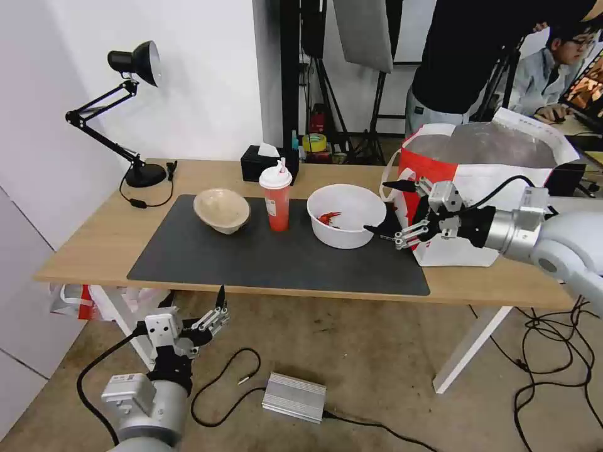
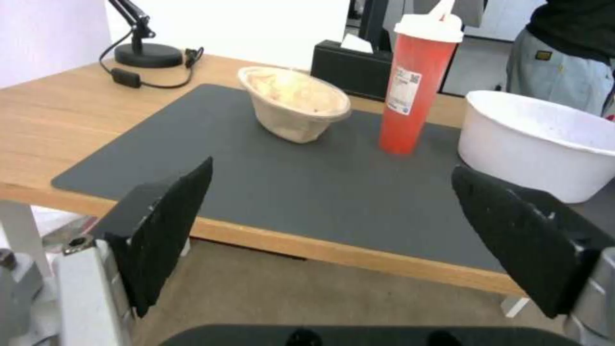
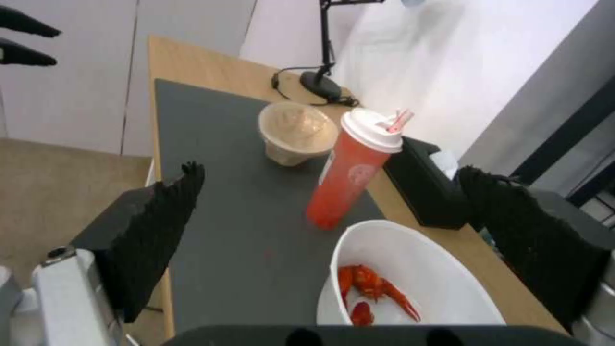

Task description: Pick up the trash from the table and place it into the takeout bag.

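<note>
On the dark mat of the table (image 1: pixel 94 245) stand a beige paper-pulp bowl (image 1: pixel 222 210), a red cup with a white lid (image 1: pixel 276 198) and a large white bowl (image 1: pixel 345 215) holding red scraps (image 3: pixel 372 288). The white and red takeout bag (image 1: pixel 490 188) stands open at the table's right end. My right gripper (image 1: pixel 379 207) hovers open between the bag and the white bowl's right rim, holding nothing; from its wrist the bowl (image 3: pixel 397 250) lies just below its jaws. My left gripper (image 1: pixel 217 307) hangs open in front of the table's front edge, facing the beige bowl (image 2: pixel 295 103) and cup (image 2: pixel 416 81).
A black tissue box (image 1: pixel 260 162) sits behind the cup and a black desk lamp (image 1: pixel 135 125) with its cord stands at the back left. On the floor lie a silver power brick (image 1: pixel 294 397) and cables. People stand behind the bag.
</note>
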### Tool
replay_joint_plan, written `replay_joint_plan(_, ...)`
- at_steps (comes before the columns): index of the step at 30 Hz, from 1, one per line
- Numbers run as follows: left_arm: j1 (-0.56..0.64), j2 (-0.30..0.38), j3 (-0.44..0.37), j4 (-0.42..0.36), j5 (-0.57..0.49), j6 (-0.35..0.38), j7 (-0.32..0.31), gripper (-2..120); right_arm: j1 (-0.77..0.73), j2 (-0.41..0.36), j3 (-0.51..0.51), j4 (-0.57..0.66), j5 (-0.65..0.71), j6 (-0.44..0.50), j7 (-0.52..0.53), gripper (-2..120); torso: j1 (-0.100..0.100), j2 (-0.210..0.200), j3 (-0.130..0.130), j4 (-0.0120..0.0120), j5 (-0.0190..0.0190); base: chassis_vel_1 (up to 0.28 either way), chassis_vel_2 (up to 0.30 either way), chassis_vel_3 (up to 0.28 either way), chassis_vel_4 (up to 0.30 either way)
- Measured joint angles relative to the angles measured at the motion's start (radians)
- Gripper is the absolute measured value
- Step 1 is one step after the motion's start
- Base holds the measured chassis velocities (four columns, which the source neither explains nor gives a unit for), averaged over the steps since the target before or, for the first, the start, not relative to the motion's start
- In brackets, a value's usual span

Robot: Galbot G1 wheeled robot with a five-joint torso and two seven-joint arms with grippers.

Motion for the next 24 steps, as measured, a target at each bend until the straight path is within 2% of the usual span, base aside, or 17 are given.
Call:
replay_joint_plan(10, -0.005, 0.000, 0.000, 0.012, 0.007, -0.014, -0.002, 100, 0.129, 0.018, -0.155, -0.036, 0.000, -0.012, -0.017, 100, 0.000, 0.000, 0.000, 0.0000, 0.0000, 0.000, 0.000, 0.000, 0.000)
replay_joint_plan(13, -0.008, 0.002, 0.001, 0.014, 0.005, -0.015, -0.003, 100, 0.213, 0.036, -0.230, -0.072, 0.005, -0.020, -0.048, 100, 0.000, 0.000, 0.000, 0.0000, 0.0000, 0.000, 0.000, 0.000, 0.000)
replay_joint_plan(24, -0.006, -0.016, -0.001, 0.022, 0.010, -0.017, -0.008, 100, 0.387, 0.100, -0.396, -0.164, 0.000, -0.056, -0.123, 100, 0.000, 0.000, 0.000, 0.0000, 0.0000, 0.000, 0.000, 0.000, 0.000)
